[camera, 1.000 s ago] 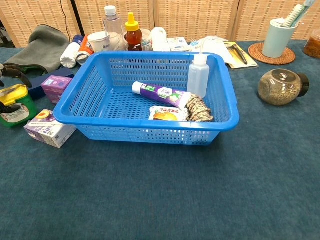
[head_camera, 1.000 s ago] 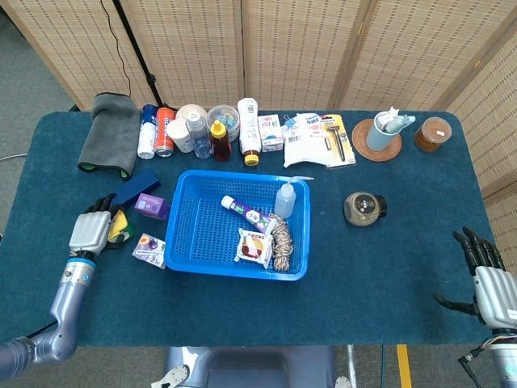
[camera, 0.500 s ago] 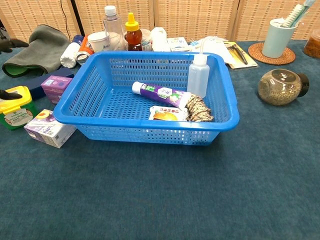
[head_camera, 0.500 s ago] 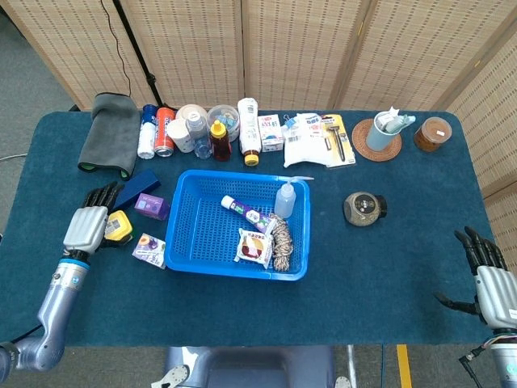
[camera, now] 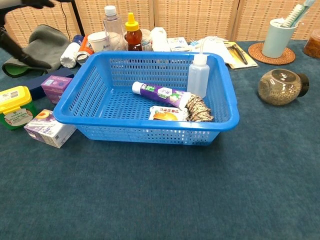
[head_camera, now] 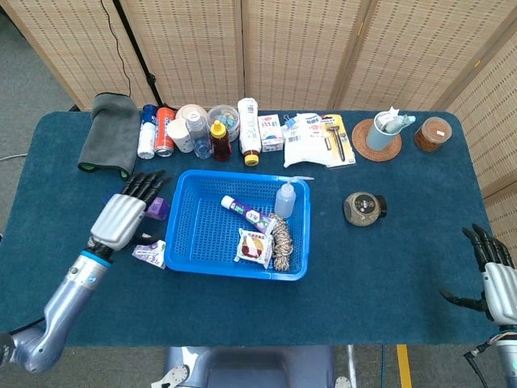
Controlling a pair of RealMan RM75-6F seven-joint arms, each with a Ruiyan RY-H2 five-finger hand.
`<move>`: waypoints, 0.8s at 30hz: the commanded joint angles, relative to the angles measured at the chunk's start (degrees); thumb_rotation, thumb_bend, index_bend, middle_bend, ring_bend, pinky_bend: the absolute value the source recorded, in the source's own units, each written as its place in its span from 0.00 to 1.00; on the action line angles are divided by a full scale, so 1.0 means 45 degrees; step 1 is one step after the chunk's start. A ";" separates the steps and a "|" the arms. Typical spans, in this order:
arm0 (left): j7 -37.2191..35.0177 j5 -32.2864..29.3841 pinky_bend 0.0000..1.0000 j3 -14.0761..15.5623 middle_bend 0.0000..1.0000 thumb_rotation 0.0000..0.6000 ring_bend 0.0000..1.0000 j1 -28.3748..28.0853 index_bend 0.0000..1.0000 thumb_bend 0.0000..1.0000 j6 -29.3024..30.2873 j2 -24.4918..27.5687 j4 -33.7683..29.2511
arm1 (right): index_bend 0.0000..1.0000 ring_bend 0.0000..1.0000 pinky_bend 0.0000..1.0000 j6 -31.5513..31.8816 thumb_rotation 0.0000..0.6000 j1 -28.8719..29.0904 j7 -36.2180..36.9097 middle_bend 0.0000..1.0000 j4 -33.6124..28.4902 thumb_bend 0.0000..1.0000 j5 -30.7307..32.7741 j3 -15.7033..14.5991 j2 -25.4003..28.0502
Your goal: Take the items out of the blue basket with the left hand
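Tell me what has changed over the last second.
The left robot hand let go of the yellow-lidded container, which now stands free on the table, then rose and swung right toward the blue basket, fingers spread and empty. The right robot hand stayed open near the table's right edge. The tube, squeeze bottle, snack packet and rope have not moved.

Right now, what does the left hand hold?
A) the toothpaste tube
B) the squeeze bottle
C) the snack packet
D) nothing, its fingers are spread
D: the left hand hovers outside the blue basket with fingers apart and empty, while the toothpaste tube, squeeze bottle and snack packet lie inside the basket.
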 commanded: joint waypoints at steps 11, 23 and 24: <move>0.5020 -0.5205 0.00 -0.1158 0.00 1.00 0.00 -0.4626 0.00 0.13 -0.2662 -0.3016 0.1414 | 0.00 0.00 0.00 -0.0337 1.00 0.0089 0.0491 0.00 0.0240 0.00 0.0465 0.0210 0.0155; 0.4743 -0.5557 0.00 -0.0900 0.18 1.00 0.20 -0.5711 0.29 0.15 -0.3032 -0.5146 0.4498 | 0.00 0.00 0.00 -0.0660 1.00 0.0209 0.0458 0.00 0.0345 0.00 0.0697 0.0250 0.0109; 0.4731 -0.5585 0.00 -0.0900 0.18 1.00 0.20 -0.5770 0.31 0.15 -0.3038 -0.5269 0.4650 | 0.00 0.00 0.00 -0.0662 1.00 0.0208 0.0449 0.00 0.0343 0.00 0.0712 0.0253 0.0105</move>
